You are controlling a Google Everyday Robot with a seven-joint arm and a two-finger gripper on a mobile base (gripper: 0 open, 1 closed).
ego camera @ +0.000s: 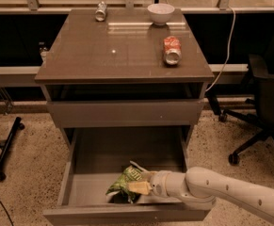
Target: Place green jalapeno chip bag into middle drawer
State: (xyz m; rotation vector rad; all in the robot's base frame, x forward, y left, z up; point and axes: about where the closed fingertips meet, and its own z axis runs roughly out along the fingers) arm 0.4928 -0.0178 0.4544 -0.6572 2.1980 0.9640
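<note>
speckled floor (28, 140), brown cabinet (122, 51) with a red soda can (172, 50) lying on top, and the middle drawer (68, 173) pulled right out so the arm (230, 192) can reach in from the side. gripper (139, 187) is low inside near the front wall, letting go of the green jalapeno chip bag (124, 179), which sits crumpled at the drawer floor, so i'd guess only the end of the release is left.

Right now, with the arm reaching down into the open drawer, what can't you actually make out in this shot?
- Camera view, green jalapeno chip bag: lower edge hidden behind the front wall of the middle drawer; print too small to read.
- Camera view, hand, in the drawer against the bag: partly covered by the bag.
- Camera view, arm: cut off by the right and bottom edges.
</note>
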